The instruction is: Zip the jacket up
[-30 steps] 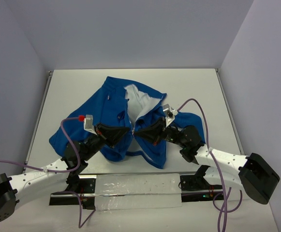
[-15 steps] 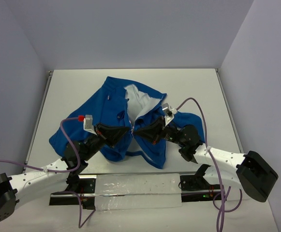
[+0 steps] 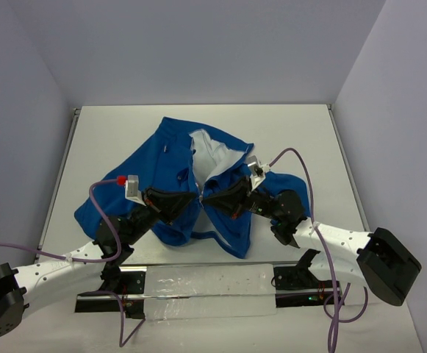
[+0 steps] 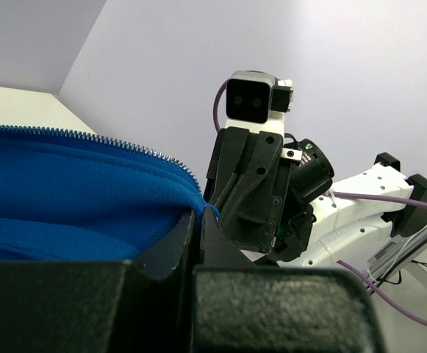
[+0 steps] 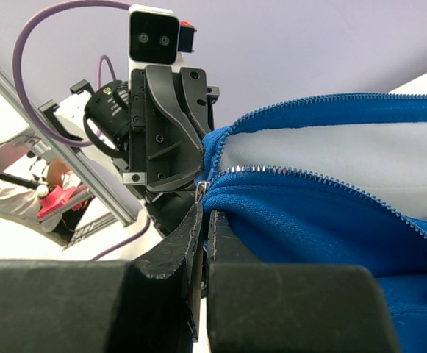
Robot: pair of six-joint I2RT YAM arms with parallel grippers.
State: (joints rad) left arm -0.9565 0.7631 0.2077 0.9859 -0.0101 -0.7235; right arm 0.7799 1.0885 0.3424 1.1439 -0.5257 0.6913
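Observation:
The royal-blue jacket [image 3: 170,158] lies crumpled in the middle of the table, its front open and the white lining [image 3: 212,154] showing. My left gripper [image 3: 196,198] is shut on the left front edge of the jacket [image 4: 73,198], next to its zipper teeth [image 4: 136,149]. My right gripper [image 3: 206,195] is shut on the right front edge [image 5: 309,213], with a small metal zipper end [image 5: 201,187] just above the fingertips. The two grippers face each other, nearly tip to tip, holding the lower front edges raised.
The white table [image 3: 103,140] is walled in at the back and both sides. A clear plastic strip [image 3: 209,283] lies along the near edge between the arm bases. Purple cables [image 3: 301,176] loop over both arms.
The right gripper has crept slightly left toward the left gripper. The jacket's lower right hem has shifted a little with it. The left arm is almost still.

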